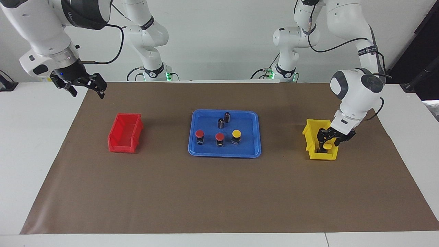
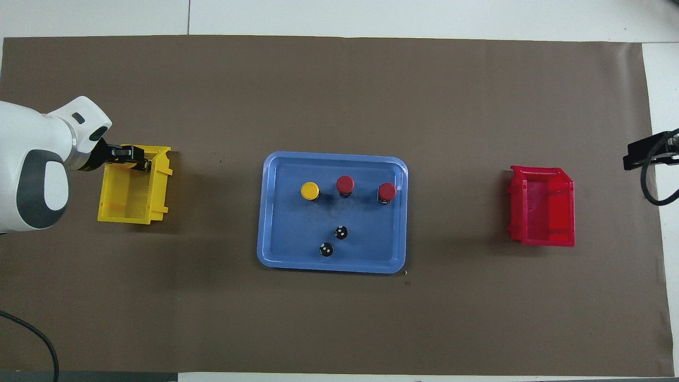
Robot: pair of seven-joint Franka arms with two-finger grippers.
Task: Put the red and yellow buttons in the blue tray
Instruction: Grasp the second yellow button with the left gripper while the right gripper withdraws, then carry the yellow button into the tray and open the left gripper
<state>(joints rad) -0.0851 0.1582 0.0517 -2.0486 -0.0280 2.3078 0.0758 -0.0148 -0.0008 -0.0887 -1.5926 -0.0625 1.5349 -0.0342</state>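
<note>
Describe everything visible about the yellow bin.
The yellow bin is a small open-topped box of yellow plastic, standing upright on the brown mat toward the left arm's end of the table, apart from the blue tray. The left gripper reaches down inside it, around a yellow button there. Whether the gripper touches the walls cannot be told.

Flat blue plastic tray (image 1: 224,152) held two red-capped push buttons (image 1: 199,133) and one yellow-capped button (image 1: 236,133) on black bases, plus two dark cylinders (image 1: 221,123). Beside the tray on brown paper (image 1: 219,195) stood a red bin (image 1: 125,132) and a yellow bin (image 1: 313,137).
</note>
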